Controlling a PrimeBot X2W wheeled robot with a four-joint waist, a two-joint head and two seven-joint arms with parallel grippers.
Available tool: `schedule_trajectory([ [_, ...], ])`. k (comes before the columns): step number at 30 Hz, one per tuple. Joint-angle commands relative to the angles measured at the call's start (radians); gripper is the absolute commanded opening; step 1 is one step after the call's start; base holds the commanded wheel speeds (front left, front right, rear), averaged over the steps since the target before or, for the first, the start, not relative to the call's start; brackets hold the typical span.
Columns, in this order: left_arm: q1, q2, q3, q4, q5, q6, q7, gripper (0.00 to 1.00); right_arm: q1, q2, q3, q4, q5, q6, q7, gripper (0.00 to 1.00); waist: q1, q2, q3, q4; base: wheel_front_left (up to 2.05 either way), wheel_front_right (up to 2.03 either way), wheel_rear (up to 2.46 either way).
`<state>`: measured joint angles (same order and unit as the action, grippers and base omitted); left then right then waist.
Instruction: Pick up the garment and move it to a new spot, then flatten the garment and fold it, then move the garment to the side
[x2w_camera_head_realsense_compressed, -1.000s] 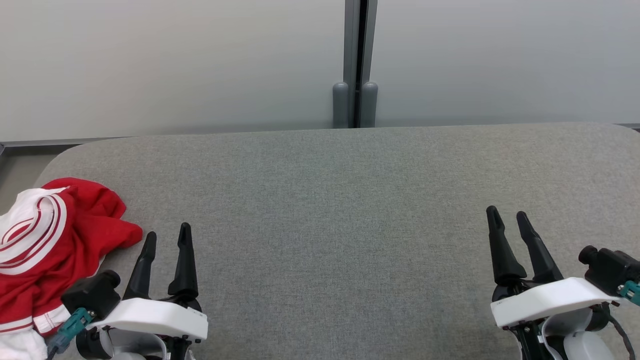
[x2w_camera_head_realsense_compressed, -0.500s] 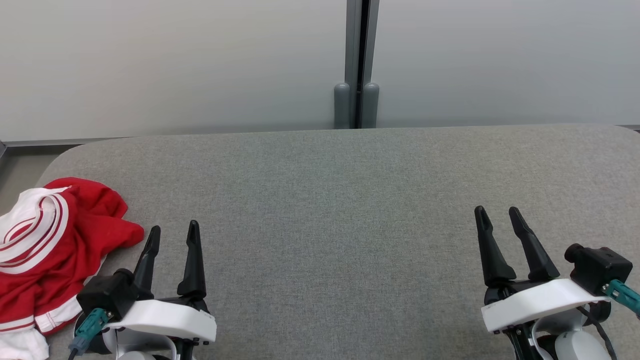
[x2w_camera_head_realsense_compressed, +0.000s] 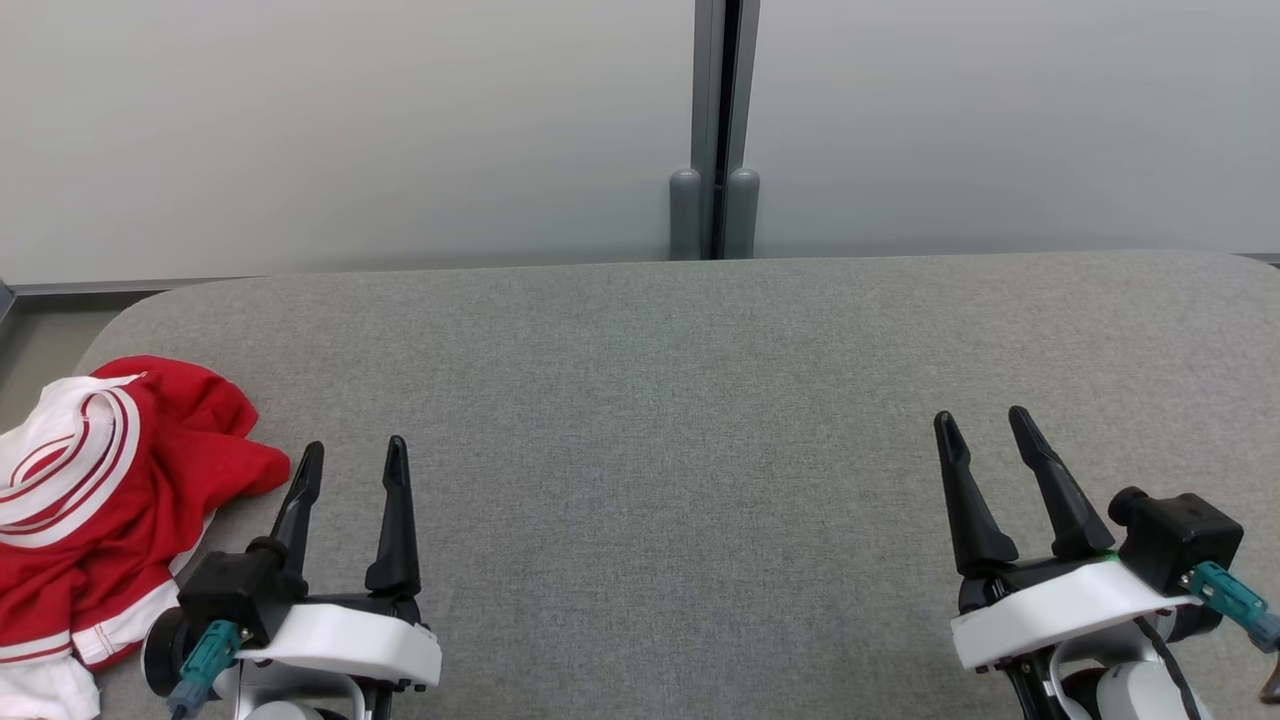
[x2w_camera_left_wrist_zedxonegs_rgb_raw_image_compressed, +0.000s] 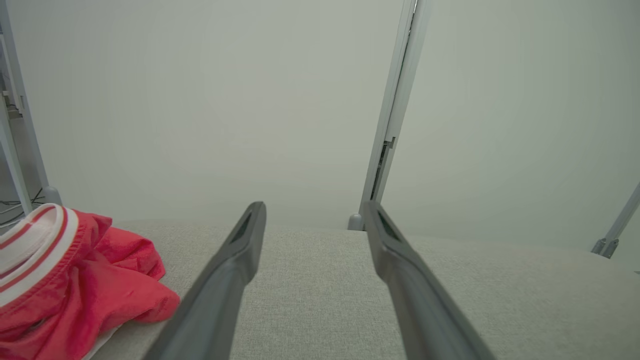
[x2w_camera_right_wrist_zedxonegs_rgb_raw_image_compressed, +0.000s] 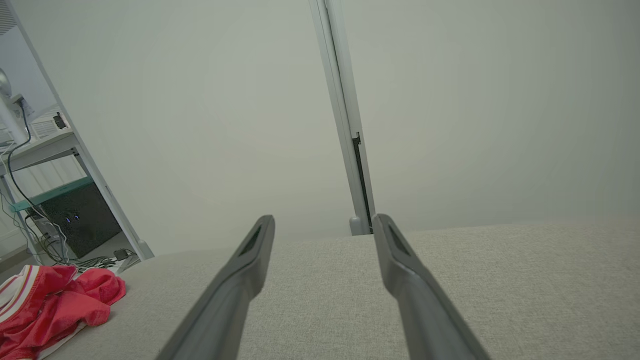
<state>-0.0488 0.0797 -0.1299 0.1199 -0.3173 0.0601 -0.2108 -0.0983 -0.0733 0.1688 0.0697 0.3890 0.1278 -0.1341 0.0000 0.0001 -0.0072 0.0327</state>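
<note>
The garment (x2w_camera_head_realsense_compressed: 110, 500) is a crumpled red piece with a white, red-striped waistband, lying in a heap at the left end of the grey table (x2w_camera_head_realsense_compressed: 660, 400). Its red folds also show in the left wrist view (x2w_camera_left_wrist_zedxonegs_rgb_raw_image_compressed: 85, 290) and small at the lower left of the right wrist view (x2w_camera_right_wrist_zedxonegs_rgb_raw_image_compressed: 55, 300). My left gripper (x2w_camera_head_realsense_compressed: 352, 455) stands open just right of the heap, apart from it, with nothing between its fingers. Far across the table, near the right front, my right gripper (x2w_camera_head_realsense_compressed: 982, 422) is open and empty too.
A pale partition wall with a grey vertical post (x2w_camera_head_realsense_compressed: 712, 130) stands behind the table. Beyond the table's left end the right wrist view shows a desk frame, cables and a dark box (x2w_camera_right_wrist_zedxonegs_rgb_raw_image_compressed: 75, 220). The table's rounded left corner (x2w_camera_head_realsense_compressed: 110, 320) lies close to the garment.
Both grippers have shifted slightly inward: the left one to the right and a bit higher, the right one to the left. The garment has not moved.
</note>
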Motion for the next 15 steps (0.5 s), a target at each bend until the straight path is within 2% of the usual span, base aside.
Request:
schedule_trajectory([
  [1,-0.01,0.007,-0.002,-0.009,0.023,0.006,-0.008,1.0,-0.013,-0.004,0.002,-0.012,-0.024,0.004,-0.012,1.0,0.0,-0.0001,0.0,0.001,0.0,0.0,0.0],
  [15,-0.004,0.009,-0.023,-0.02,0.121,0.029,-0.036,1.0,-0.01,0.0,0.019,-0.02,-0.12,0.005,-0.028,1.0,0.0,-0.0001,-0.001,0.005,0.0,0.0,0.0],
])
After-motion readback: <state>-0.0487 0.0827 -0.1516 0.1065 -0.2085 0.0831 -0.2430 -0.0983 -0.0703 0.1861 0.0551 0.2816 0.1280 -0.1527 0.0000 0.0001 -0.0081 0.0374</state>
